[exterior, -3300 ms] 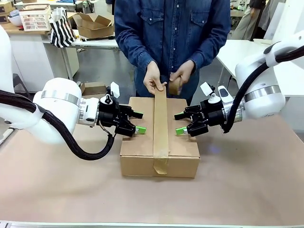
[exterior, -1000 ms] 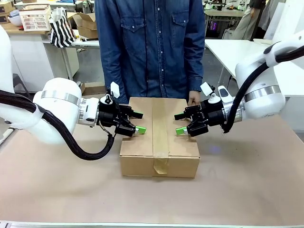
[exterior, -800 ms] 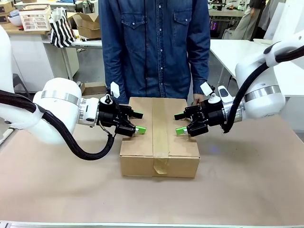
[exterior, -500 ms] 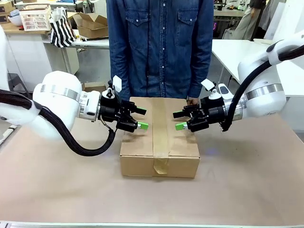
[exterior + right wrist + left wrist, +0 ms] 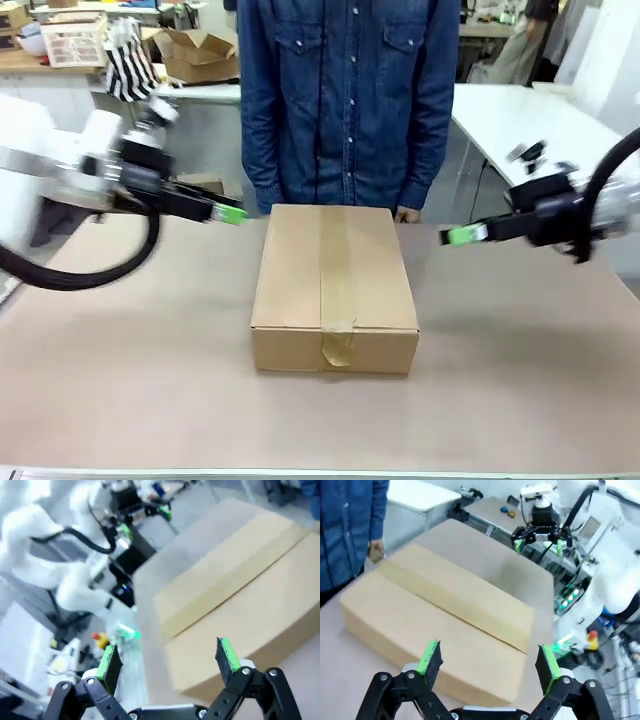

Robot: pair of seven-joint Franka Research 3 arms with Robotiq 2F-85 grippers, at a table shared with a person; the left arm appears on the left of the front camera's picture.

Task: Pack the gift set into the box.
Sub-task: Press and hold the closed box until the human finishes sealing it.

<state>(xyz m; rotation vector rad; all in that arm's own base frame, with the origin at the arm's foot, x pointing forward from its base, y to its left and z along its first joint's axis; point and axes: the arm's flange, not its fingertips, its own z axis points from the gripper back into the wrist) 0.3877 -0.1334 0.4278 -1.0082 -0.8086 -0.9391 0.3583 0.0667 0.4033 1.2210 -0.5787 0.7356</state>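
Corrugated brown box [image 5: 335,285] closed, seam taped flat.

Box [image 5: 335,285]: closed and taped, centred on the surface [image 5: 520,390].

Plain brown corrugated cardboard, shallow and rectangular, resting flat with all flaps folded shut. One strip of brown tape [image 5: 336,270] runs lengthwise along the top seam and folds down over the near face. The gift set sits out of sight inside the sealed carton.

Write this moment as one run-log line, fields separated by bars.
box: closed, taped along top seam, on table | left gripper: open, off box | right gripper: open, off box | person: standing at far side
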